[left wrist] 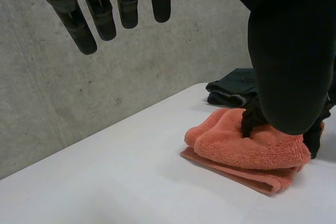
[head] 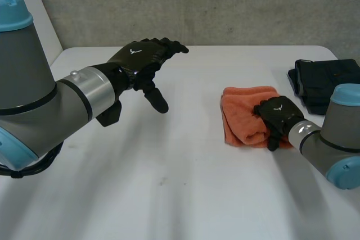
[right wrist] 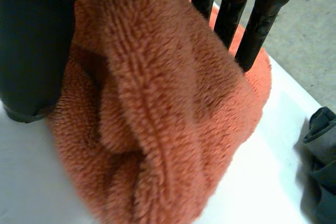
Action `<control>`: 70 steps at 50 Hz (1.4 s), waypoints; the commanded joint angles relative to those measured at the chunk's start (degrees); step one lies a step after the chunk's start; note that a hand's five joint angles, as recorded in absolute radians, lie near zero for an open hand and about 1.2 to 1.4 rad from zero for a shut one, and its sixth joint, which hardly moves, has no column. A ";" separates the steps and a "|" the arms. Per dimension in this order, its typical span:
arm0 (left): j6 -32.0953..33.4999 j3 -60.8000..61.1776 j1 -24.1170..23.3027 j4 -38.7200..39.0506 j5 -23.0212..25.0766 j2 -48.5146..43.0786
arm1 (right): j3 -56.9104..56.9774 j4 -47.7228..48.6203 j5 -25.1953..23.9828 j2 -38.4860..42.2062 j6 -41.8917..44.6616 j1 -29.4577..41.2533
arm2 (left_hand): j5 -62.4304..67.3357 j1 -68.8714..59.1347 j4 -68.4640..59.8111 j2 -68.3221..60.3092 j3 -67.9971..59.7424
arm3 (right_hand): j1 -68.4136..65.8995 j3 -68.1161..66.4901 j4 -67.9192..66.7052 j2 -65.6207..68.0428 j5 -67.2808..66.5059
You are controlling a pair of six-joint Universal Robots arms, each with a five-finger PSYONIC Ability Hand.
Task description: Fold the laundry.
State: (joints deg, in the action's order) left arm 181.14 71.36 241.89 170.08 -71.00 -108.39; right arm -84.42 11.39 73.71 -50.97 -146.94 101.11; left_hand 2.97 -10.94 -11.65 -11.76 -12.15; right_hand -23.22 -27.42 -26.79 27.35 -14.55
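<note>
A folded orange towel [head: 242, 111] [left wrist: 247, 148] [right wrist: 157, 129] lies on the white table [head: 169, 178], right of the middle. My right hand [head: 278, 113] [left wrist: 252, 121] rests on its near right corner. In the right wrist view its straight fingers [right wrist: 226, 19] lie along one side of the towel's thick fold, and the thumb [right wrist: 31, 51] stands at the other side, its tip down at the towel's edge. My left hand [head: 140, 60] hovers above the table's left middle, apart from the towel, fingers [left wrist: 100, 14] straight and spread, holding nothing.
A stack of dark folded clothes [head: 323, 80] [left wrist: 236, 90] [right wrist: 320, 145] sits at the far right of the table, just behind the towel. A concrete wall runs along the table's far edge.
</note>
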 commanded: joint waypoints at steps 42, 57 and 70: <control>-1.31 0.36 0.34 0.86 -0.01 0.37 | 29.54 -0.23 -0.59 10.44 8.25 -0.92 | -0.57 -1.47 -0.75 -0.65 -0.25 | -56.78 -52.58 -53.21 52.65 -55.45; -2.02 0.98 0.43 2.01 -0.01 0.11 | 62.61 -3.12 -2.07 15.45 -3.78 -14.35 | -0.57 -1.47 -0.75 -0.65 -0.25 | -56.78 -52.58 -53.21 52.65 -55.45; -2.02 1.59 0.25 2.89 -0.10 -0.86 | 57.36 -7.35 -16.31 23.02 -3.88 -22.71 | -0.40 -1.63 -0.92 -0.81 -0.42 | -56.78 -52.58 -53.21 52.65 -55.45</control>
State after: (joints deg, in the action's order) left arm 179.08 72.91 242.23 172.88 -71.02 -108.63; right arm -22.25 4.42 62.48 -30.78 -151.36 81.99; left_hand 2.97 -10.94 -11.65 -11.76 -12.15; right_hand -41.25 -64.69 -68.07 65.80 -51.20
